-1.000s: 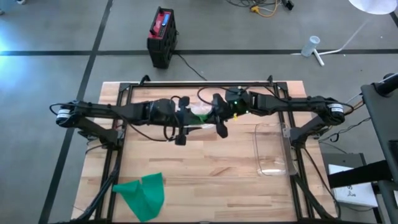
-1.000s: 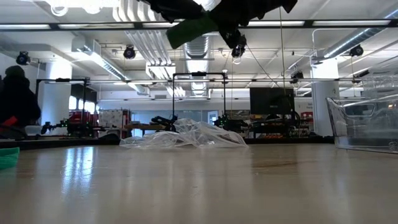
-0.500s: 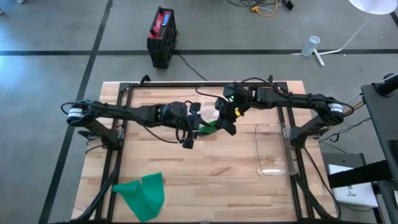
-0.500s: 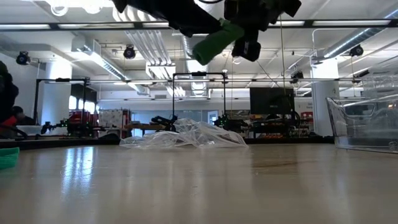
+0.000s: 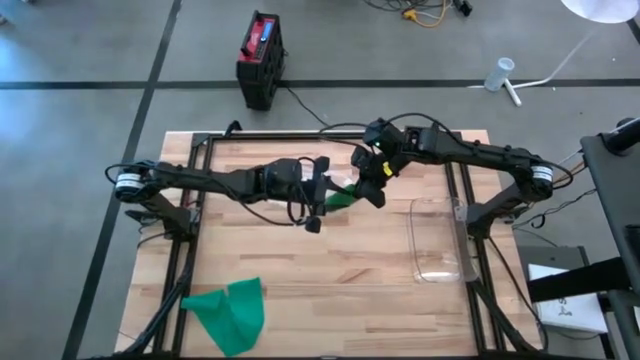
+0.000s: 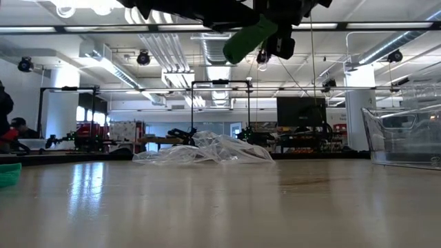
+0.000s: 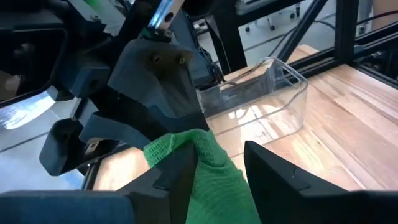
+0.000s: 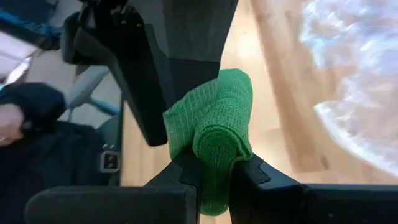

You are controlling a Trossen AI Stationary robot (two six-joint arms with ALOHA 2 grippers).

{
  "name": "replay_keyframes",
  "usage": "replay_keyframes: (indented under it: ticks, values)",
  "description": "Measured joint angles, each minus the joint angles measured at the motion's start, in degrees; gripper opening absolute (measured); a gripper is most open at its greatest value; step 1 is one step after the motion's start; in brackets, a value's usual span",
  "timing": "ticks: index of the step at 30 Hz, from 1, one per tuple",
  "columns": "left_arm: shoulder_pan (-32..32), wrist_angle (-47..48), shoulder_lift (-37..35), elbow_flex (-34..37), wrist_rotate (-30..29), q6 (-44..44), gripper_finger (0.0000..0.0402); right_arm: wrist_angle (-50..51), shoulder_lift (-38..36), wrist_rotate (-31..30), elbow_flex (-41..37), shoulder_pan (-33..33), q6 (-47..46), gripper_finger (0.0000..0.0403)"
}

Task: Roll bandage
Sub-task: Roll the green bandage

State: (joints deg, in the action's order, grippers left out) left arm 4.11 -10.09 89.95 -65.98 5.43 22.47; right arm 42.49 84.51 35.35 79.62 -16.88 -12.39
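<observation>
A green bandage roll (image 5: 340,198) is held in the air above the table's far middle, between my two grippers. It shows tilted near the top of the low view (image 6: 249,38). My left gripper (image 5: 326,198) comes at it from the table's left and is part open around it (image 7: 205,177). My right gripper (image 5: 370,188) comes from the right and is shut on its other end (image 8: 216,155). A second green bandage (image 5: 228,312) lies loosely spread on the table at the near left corner. My left gripper has the roll's left end (image 7: 214,180) between its two part-open fingers, coming roughly level from the table's left. The roll is lifted clear of the table. My right gripper pinches the roll's right end (image 8: 214,177) between its two fingers, coming from the table's right. The rolled end faces its camera, with a loose flap (image 8: 186,118) beside the coil.
A crumpled clear plastic bag (image 6: 207,149) lies on the table under the grippers toward the far edge. A clear plastic box (image 5: 435,240) stands at the right. A black frame (image 5: 320,135) runs round the table. People show at the left in the room beyond (image 6: 7,124).
Both grippers have gone together toward the table's right with the green roll held between them. The roll has turned about, so that its rounded end now shows in the low view, and it stays high above the table.
</observation>
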Motion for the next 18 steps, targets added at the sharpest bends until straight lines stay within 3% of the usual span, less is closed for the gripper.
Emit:
replay_keyframes:
  ticks: [11,18]
  values:
    - [-1.4,6.1,-3.1,-0.1,-0.3,-2.3,0.0119,3.7,0.1,3.7,3.0,0.0,3.0,0.0034]
    - [-2.8,9.3,-7.2,0.0,-0.4,-2.5,0.0129,3.5,0.0,4.5,3.4,0.2,3.0,0.0034]
